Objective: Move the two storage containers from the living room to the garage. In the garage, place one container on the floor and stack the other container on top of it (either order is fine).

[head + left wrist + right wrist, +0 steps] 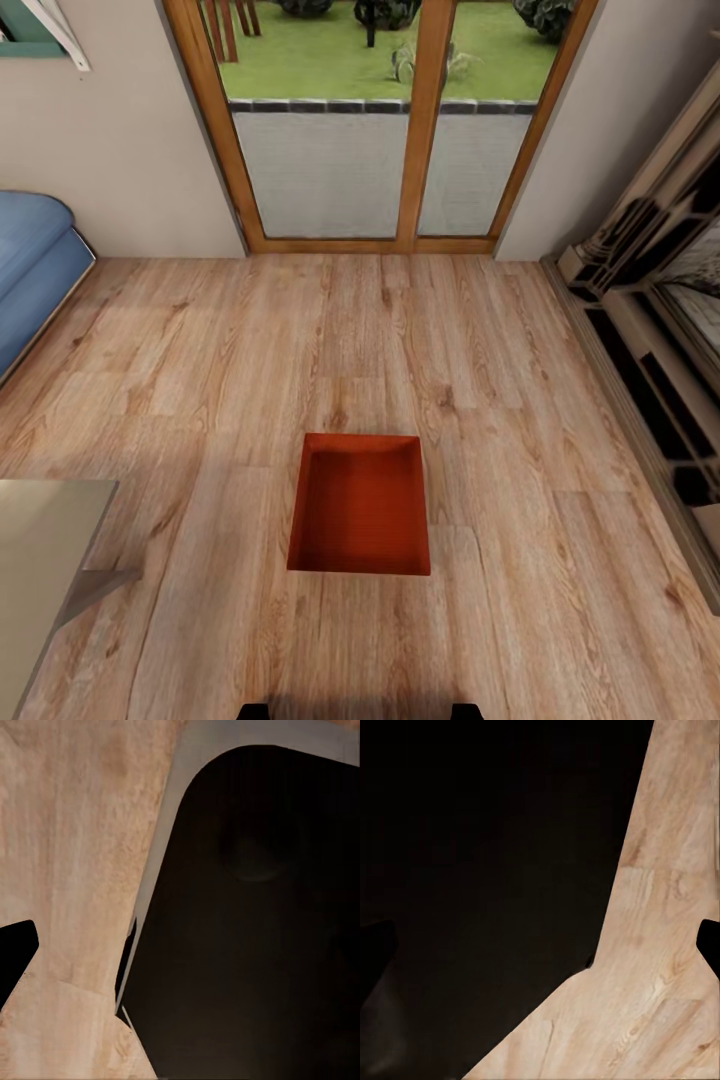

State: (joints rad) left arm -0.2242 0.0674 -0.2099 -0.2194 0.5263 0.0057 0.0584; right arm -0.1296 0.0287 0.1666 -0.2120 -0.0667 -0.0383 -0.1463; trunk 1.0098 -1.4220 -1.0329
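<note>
One orange-red storage container (360, 505) sits on the light wood plank floor (200, 360) in the lower centre of the head view, empty, open side up. Its long axis runs up and down the frame, from the near short wall towards the glass doors (385, 130) at the top centre. It lies straight ahead of the robot, on the midline between the two dark base edges at the bottom of the frame, so I judge neither arm is nearer; a two-sided lift by the long walls looks the natural approach.

To the container's left, well apart, a grey table corner (50, 560) fills the lower left, and a blue sofa (30, 270) sits at the left edge. The dark fireplace surround (650, 320) runs down the right edge.

In each wrist view a dark part of the robot hangs over plank flooring, with dark finger tips at the frame edges; whether either gripper is parted or closed I cannot tell. Nothing appears held.
</note>
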